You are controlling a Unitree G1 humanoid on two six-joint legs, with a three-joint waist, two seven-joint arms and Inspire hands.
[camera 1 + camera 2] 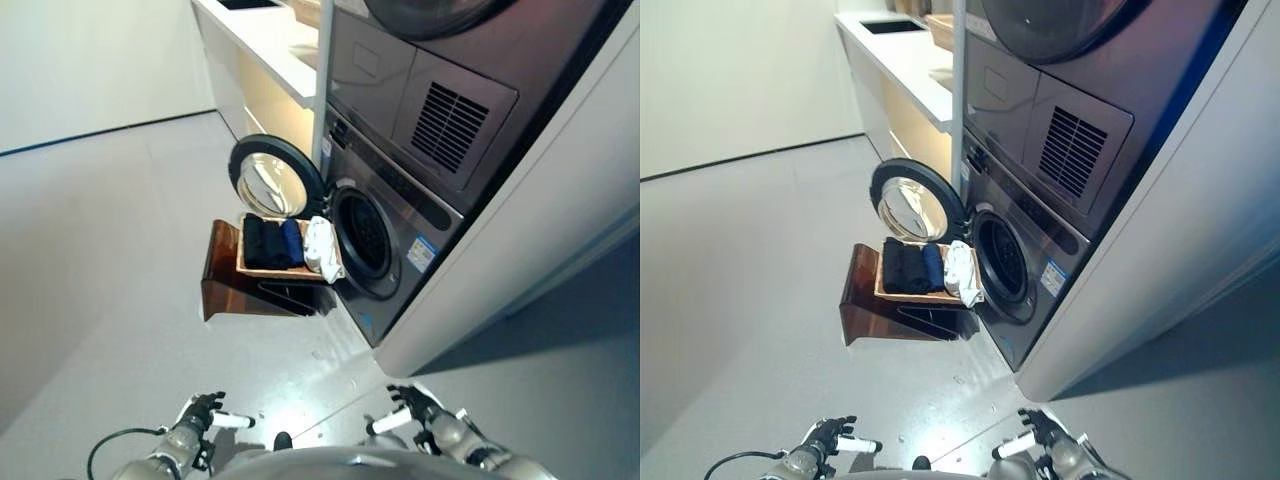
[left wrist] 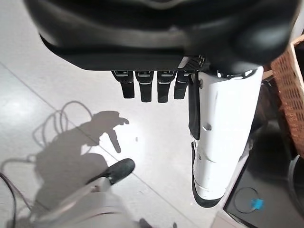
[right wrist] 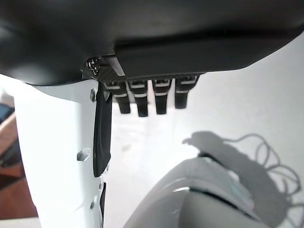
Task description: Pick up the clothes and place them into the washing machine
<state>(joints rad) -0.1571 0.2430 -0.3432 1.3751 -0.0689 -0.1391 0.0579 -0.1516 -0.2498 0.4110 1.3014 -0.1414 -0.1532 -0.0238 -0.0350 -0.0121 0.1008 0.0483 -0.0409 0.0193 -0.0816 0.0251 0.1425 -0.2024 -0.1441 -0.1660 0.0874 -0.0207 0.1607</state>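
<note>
Lying folded in a wicker basket point(image 1: 262, 270), the clothes point(image 1: 270, 242) sit at about twelve o'clock from us: dark and blue pieces side by side, with a white piece point(image 1: 320, 247) at the basket's three o'clock end, draped over its rim. The basket rests on a brown stand point(image 1: 225, 280), just beside the mouth of the washing machine point(image 1: 385, 225). The machine's round door point(image 1: 272, 178) stands swung wide at the basket's twelve o'clock side, leaving the drum opening point(image 1: 362, 238) clear just at three o'clock of the white piece. A second machine point(image 1: 440, 90) is stacked above, and a white surface point(image 1: 262, 45) runs away at twelve o'clock behind the door.

Between us and the stand we see bare grey floor point(image 1: 110, 230), with wide open room toward nine o'clock.

Our left hand point(image 1: 205, 412) and right hand point(image 1: 415, 405) hover low at six o'clock, well apart from the basket, each holding nothing, fingers loosely extended. The wrist views alone show this closely: straight fingers point(image 2: 142, 88) beside a white-covered thumb point(image 2: 223, 133); the left one also catches the basket's woven edge.
</note>
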